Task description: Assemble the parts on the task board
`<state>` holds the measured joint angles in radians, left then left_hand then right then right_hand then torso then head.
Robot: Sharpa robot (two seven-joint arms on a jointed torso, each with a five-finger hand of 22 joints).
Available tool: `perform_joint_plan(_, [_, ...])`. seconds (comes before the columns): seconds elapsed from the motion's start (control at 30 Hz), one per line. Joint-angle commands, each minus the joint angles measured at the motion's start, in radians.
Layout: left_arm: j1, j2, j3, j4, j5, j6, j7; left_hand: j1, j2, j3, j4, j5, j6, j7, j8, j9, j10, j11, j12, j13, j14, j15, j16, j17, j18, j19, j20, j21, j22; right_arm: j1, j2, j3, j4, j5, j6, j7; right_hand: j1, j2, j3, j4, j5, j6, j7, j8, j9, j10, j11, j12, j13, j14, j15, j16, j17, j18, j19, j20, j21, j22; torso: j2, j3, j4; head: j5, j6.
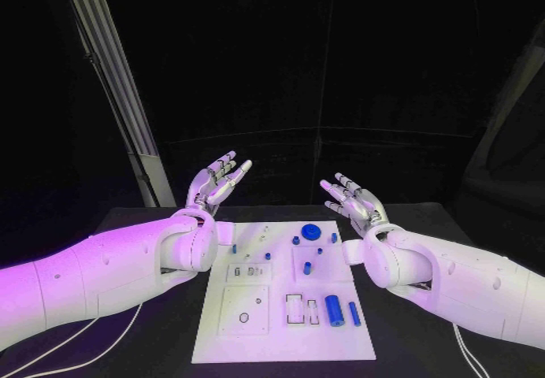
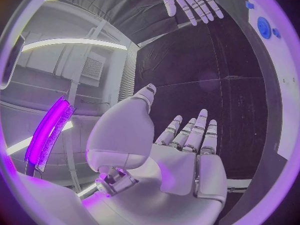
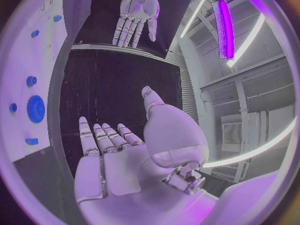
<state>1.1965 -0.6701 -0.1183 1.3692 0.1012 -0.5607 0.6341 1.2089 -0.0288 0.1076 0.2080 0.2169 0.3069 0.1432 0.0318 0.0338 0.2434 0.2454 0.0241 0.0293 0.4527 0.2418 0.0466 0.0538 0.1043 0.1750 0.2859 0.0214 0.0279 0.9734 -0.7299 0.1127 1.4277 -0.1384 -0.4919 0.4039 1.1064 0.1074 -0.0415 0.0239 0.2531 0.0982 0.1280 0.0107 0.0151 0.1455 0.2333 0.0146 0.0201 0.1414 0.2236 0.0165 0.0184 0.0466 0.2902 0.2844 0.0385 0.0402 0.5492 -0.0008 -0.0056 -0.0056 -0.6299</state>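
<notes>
The white task board (image 1: 221, 339) lies in the middle of the black table. Blue parts sit on it: a round disc (image 1: 310, 231) at the far end, a thick cylinder (image 1: 335, 309) and a thin rod (image 1: 354, 314) near the front right, and several small pegs (image 1: 305, 268) in between. My left hand (image 1: 218, 182) is raised above the board's far left corner, fingers spread, holding nothing. My right hand (image 1: 351, 200) is raised above the far right corner, also spread and empty. The left wrist view shows my own left hand (image 2: 181, 157) and the right hand (image 2: 187, 2); the disc (image 2: 264, 28) shows at the rim.
A slanted metal post (image 1: 120, 94) stands behind the table at the left. White cables (image 1: 68, 342) trail over the table at the front left and one (image 1: 463, 346) at the front right. Bare black table surface (image 1: 136, 220) flanks the board on both sides.
</notes>
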Motion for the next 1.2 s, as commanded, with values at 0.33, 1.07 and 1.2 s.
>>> perform_joint_plan(0.33, [0.004, -0.057, -0.002, 0.005, 0.044, 0.150, 0.084, 0.041, 0.022, -0.004, -0.014, 0.004, 0.088, 0.152, 0.014, 0.008, 0.157, 0.026, 0.029, 0.014, 0.267, 0.002, 0.078, 0.038, 0.015, 0.153, 0.008, 0.061, 0.032, -0.015, -0.007, 0.025, -0.076, -0.304, 0.090, -0.037, 0.217, 0.002, 0.023, -0.143, 0.006, 0.488, 0.146, 0.107, 0.058, 0.670, -0.004, 0.152, 0.059, 0.674, -0.022, 0.147, 0.057, 0.114, 0.421, 0.004, 0.160, 0.071, 0.004, -0.0024, -0.0115, -0.006, -0.011])
perform_joint_plan(1.07, [0.004, -0.158, -0.006, 0.124, -0.014, 0.212, 0.050, 0.070, 0.051, -0.055, -0.104, 0.004, 0.547, 0.112, 0.045, 0.032, 0.688, -0.044, 0.126, 0.037, 0.588, -0.087, 0.124, 0.042, 0.082, 0.645, -0.015, 0.194, 0.062, 0.042, -0.027, 0.026, -0.092, -0.769, 0.123, -0.128, 0.249, 0.003, 0.067, -0.256, -0.025, 0.855, 0.083, 0.089, 0.055, 0.931, -0.082, 0.101, 0.044, 1.052, -0.136, 0.152, 0.062, 0.136, 0.726, -0.092, 0.320, 0.103, 0.067, 0.0025, -0.0003, -0.024, -0.005])
perform_joint_plan(1.2, [0.004, -0.177, -0.006, 0.161, -0.023, 0.213, 0.038, 0.071, 0.053, -0.055, -0.115, 0.004, 0.600, 0.103, 0.049, 0.033, 0.729, -0.055, 0.131, 0.039, 0.626, -0.098, 0.125, 0.046, 0.082, 0.680, -0.026, 0.195, 0.057, 0.069, -0.022, 0.026, -0.097, -0.939, 0.152, -0.194, 0.260, -0.002, 0.080, -0.288, -0.017, 0.913, 0.061, 0.101, 0.058, 1.015, -0.113, 0.109, 0.045, 1.182, -0.182, 0.200, 0.090, 0.136, 0.817, -0.140, 0.420, 0.154, 0.086, -0.0016, 0.0064, -0.033, -0.001])
